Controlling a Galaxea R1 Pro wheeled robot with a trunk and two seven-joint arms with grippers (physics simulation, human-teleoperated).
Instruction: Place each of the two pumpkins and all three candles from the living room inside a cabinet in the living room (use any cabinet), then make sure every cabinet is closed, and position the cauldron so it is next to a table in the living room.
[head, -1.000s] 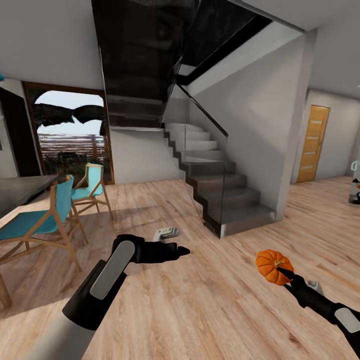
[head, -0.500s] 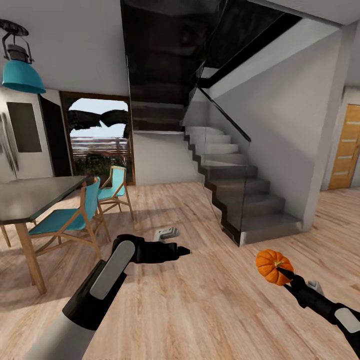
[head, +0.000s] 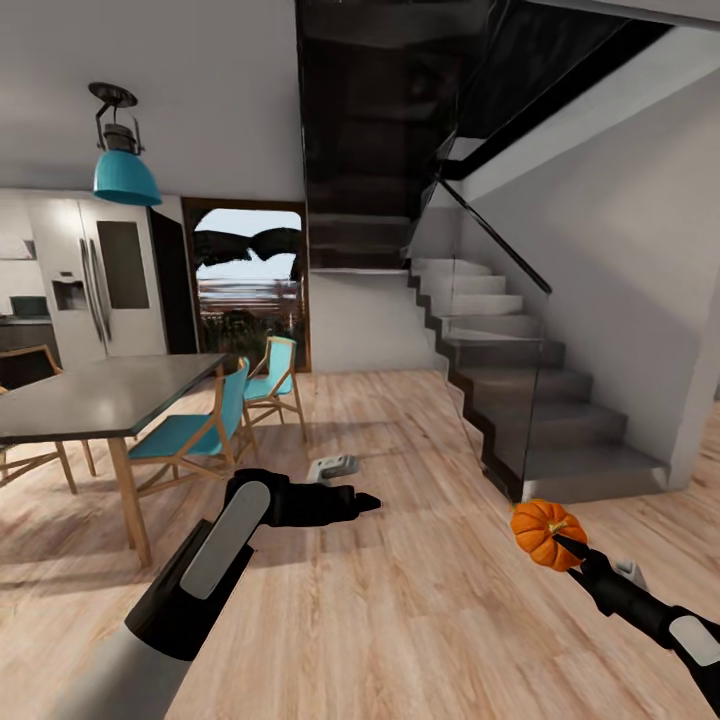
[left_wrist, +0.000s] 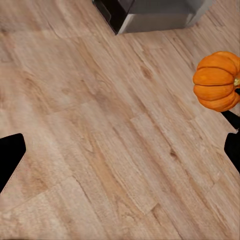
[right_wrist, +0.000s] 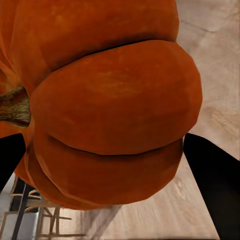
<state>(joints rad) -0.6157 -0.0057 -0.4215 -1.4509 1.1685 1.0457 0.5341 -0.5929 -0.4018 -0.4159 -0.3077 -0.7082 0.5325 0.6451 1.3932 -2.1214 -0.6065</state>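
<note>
The pumpkin (head: 541, 532) is held in the air above the wooden floor (head: 420, 610), clamped in the right tool (head: 556, 542). It hangs in front of the foot of the staircase (head: 520, 400). In the right wrist view the pumpkin (right_wrist: 105, 100) bulges between the two dark fingers (right_wrist: 215, 185), which press on its opposite sides, stem turned sideways. The left wrist view catches the same pumpkin (left_wrist: 217, 81) over bare floorboards.

The left tool (head: 365, 501) is stretched forward over the floor with nothing in it; from the head view its fingers look drawn close together, but the left wrist view shows a dark fingertip (left_wrist: 9, 159) at each side edge of the frame, so they stand spread apart.

Just beyond the left tool a small grey-white part of the left arm shows. Further off stands a dining surface (head: 90, 398) with teal chairs (head: 195, 432) at its near corner, a teal lamp (head: 125, 172) hanging above, and a refrigerator (head: 100, 290) behind.
</note>
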